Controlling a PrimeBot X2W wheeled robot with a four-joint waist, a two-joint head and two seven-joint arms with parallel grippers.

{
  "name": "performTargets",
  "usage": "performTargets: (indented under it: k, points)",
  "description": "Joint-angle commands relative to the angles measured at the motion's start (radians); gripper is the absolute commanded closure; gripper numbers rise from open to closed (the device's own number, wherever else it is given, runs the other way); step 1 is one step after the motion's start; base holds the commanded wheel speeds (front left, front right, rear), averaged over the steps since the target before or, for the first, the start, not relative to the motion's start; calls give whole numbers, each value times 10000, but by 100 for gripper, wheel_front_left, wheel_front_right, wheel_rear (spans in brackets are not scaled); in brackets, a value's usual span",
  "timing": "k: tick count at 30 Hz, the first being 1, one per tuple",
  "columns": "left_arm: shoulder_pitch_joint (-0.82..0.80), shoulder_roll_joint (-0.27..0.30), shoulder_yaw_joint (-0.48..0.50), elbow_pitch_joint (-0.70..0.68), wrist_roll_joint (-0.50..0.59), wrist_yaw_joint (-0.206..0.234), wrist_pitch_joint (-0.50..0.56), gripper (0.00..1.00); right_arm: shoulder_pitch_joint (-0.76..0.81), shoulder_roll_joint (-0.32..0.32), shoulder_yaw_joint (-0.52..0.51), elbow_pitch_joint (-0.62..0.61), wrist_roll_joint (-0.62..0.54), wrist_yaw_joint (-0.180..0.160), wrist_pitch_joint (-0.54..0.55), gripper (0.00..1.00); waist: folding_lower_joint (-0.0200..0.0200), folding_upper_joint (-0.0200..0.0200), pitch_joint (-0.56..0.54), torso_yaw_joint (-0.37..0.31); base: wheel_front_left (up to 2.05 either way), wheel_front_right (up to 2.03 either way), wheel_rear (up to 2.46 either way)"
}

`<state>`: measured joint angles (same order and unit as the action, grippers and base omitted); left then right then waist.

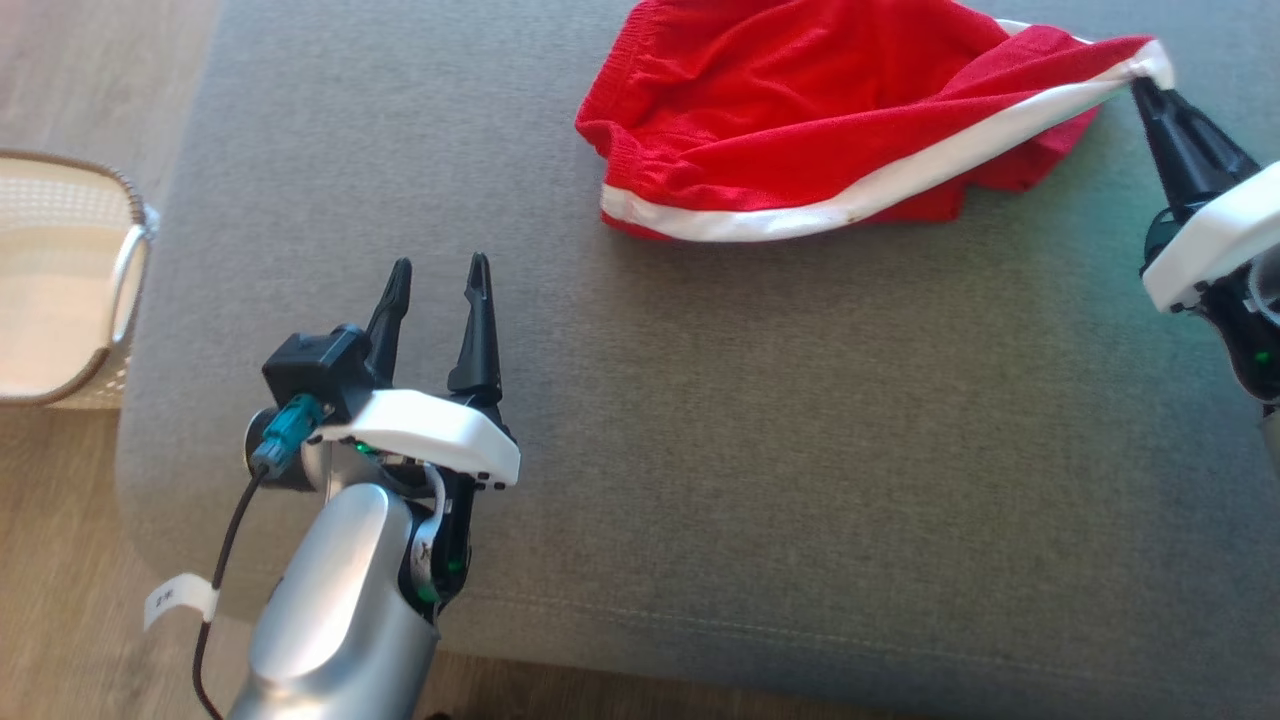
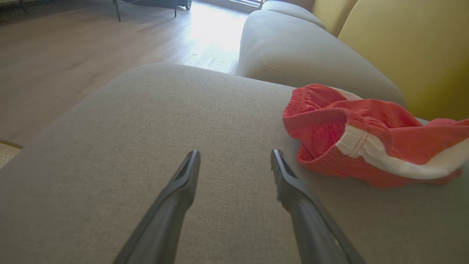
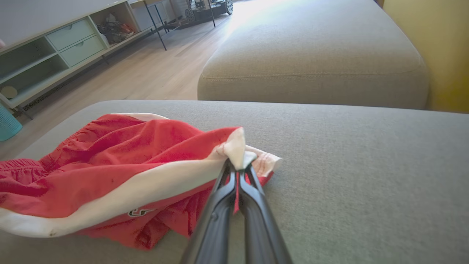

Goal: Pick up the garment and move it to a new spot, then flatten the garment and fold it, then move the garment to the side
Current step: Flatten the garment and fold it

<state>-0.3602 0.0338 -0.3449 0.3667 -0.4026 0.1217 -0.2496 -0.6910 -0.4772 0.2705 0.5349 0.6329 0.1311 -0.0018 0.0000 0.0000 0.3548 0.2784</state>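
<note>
Noted: right hand (image 3: 237, 169) pinched tight on a white-trimmed corner of the red garment (image 3: 110, 172), cloth bunched at the tips. The rest lies crumpled left of the hand on the grey sofa cushion (image 3: 348, 176) (small dark logo under the white stripe). Beyond the hand: second cushion (image 3: 311, 55). Far left: shelf unit (image 3: 55, 47), wood floor (image 3: 154, 73).

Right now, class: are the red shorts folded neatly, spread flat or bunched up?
Bunched up. The red shorts lie rumpled on the grey cushion, waistband gaping, one corner pinched by the right gripper.
</note>
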Motion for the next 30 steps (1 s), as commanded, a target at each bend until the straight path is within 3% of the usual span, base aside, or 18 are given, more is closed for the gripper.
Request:
performTargets:
  k: [1,6,13,20,30]
  points:
    - [-363,164,366,-217,172,-110,-122,0,148,38,-212,-404,-105,-4,-82,100,0,0,76,-221,0,0,0]
    - [-539,164,263,-50,579,-483,-122,0,309,385,-594,-573,-388,-4,29,100,0,0,257,-524,0,0,0]
    - [-1041,338,-794,535,1636,-1768,-122,0,310,782,-792,-621,-663,-4,135,100,0,0,323,-730,0,0,0]
    - [-1564,417,-946,1107,1957,-1967,-122,0,211,994,-793,-559,-796,-4,182,100,0,0,281,-868,0,0,0]
    - [-1914,553,-1050,1158,1591,-2389,-122,0,190,996,-826,-460,-889,-4,215,100,0,0,251,-919,0,0,0]
